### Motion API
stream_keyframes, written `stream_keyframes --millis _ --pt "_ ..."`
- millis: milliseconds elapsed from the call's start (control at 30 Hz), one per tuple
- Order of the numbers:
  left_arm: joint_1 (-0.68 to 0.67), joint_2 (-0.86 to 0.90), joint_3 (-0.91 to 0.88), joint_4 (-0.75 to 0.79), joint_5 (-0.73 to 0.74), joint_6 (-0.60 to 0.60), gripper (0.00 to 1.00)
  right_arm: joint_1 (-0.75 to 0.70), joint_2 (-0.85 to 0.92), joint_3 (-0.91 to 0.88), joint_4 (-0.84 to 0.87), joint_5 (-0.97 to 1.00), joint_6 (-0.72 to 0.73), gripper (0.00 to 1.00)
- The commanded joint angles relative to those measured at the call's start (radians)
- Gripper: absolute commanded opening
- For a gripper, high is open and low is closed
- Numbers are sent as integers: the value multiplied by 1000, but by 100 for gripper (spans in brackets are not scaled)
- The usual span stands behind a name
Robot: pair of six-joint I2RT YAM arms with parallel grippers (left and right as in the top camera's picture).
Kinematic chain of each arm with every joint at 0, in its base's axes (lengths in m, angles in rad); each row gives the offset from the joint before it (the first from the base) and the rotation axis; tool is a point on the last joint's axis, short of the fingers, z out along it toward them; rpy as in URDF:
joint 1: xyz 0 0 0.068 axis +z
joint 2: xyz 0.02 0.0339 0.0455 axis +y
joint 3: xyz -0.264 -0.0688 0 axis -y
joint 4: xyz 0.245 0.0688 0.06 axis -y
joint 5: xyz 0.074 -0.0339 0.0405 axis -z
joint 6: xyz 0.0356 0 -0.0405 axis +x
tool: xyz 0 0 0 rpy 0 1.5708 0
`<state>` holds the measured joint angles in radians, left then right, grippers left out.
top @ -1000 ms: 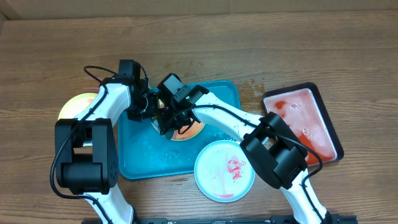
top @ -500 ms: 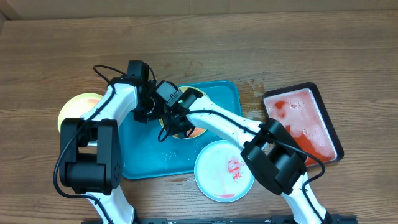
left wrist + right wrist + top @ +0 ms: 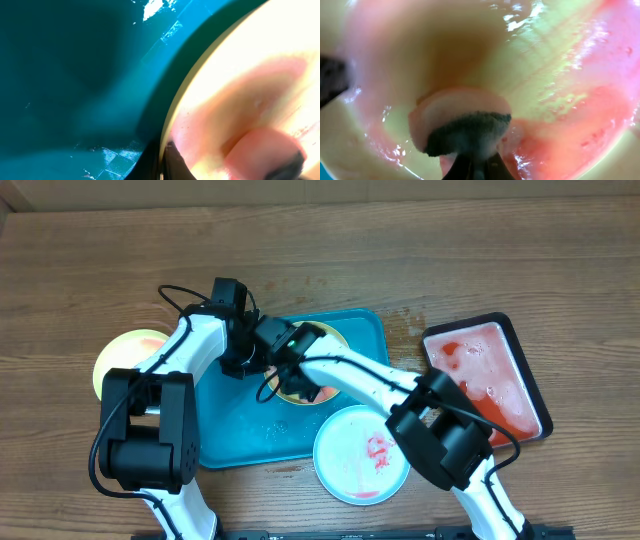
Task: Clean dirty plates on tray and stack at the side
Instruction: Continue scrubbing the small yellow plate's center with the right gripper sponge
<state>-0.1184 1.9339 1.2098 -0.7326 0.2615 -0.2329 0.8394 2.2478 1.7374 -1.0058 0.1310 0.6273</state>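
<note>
A yellow-green plate (image 3: pixel 305 393) smeared with red sauce lies on the turquoise tray (image 3: pixel 235 430), mostly hidden under both arms. My left gripper (image 3: pixel 250 360) is shut on this plate's left rim; the left wrist view shows its dark jaws (image 3: pixel 167 162) pinching the plate's edge (image 3: pixel 172 120). My right gripper (image 3: pixel 283 372) is shut on a pink-stained sponge (image 3: pixel 460 125), pressed onto the wet plate surface (image 3: pixel 545 65). A pale blue-white plate (image 3: pixel 360 453) with a red smear overlaps the tray's front right edge. Another yellow-green plate (image 3: pixel 125 355) sits on the table left of the tray.
A black tray of red liquid (image 3: pixel 487 377) stands at the right. Sauce spots mark the wooden table (image 3: pixel 410 320) between the two trays. Water droplets glisten on the tray floor (image 3: pixel 75 75).
Both grippers and the held plate have shifted a little right. The sponge stays on the plate.
</note>
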Motion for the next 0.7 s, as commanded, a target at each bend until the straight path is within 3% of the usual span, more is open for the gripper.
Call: stream_keyframes --millis 0,367,667 --pt "-10 23 -11 -8 23 7 4 -68 68 -47 -5 -18 -12 4" --pt "-6 23 -11 -14 23 -3 4 -128 68 -47 1 -8 -3 4" --pt "-5 23 -11 -23 16 -3 5 -143 68 -47 -1 242 -7 4"
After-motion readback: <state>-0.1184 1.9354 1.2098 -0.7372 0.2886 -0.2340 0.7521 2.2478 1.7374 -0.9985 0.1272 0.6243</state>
